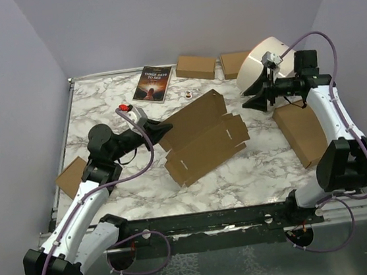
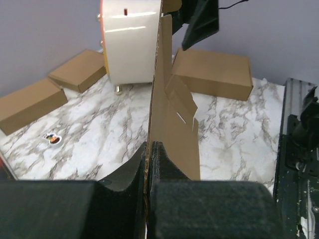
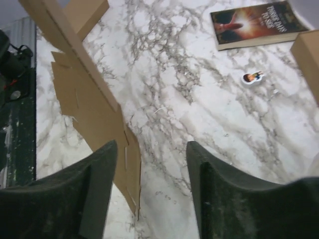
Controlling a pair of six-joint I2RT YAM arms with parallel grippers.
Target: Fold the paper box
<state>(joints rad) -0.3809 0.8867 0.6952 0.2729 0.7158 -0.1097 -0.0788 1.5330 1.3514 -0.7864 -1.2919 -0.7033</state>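
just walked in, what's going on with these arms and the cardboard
Two robot arms are folding a paper box, which lies mostly unfolded as a sheet. The left gripper is shut on one edge of it. The right gripper is open just beside the opposite end, with nothing between its fingers.

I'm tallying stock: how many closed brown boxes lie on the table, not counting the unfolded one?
4: left far box, right far box, large box at the right edge, small box at the left edge. The white drum may hide others.
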